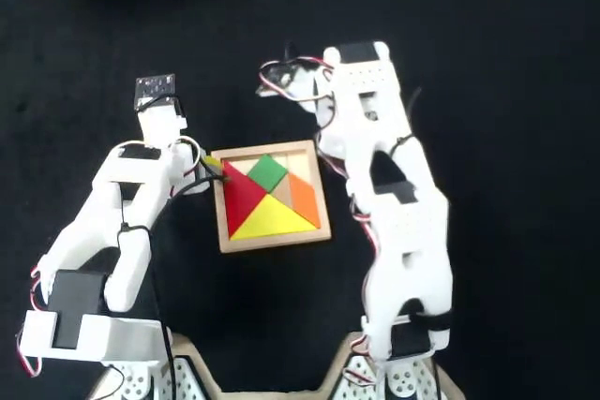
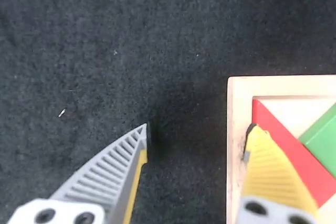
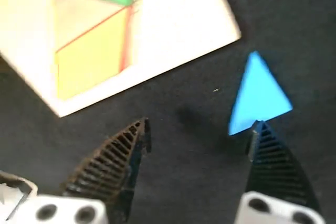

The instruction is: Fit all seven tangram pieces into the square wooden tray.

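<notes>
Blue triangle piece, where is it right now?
In the right wrist view, the blue triangle piece lies on the black cloth outside the square wooden tray, right by the open right gripper.

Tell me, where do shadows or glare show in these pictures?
High view: even light, no strong shadow around the wooden tray on the black cloth. Left wrist view: a dark shadow beside the grey finger of the left gripper. Right wrist view: the tray's bare wood glares pale; a faint shadow lies beside the blue triangle.
</notes>
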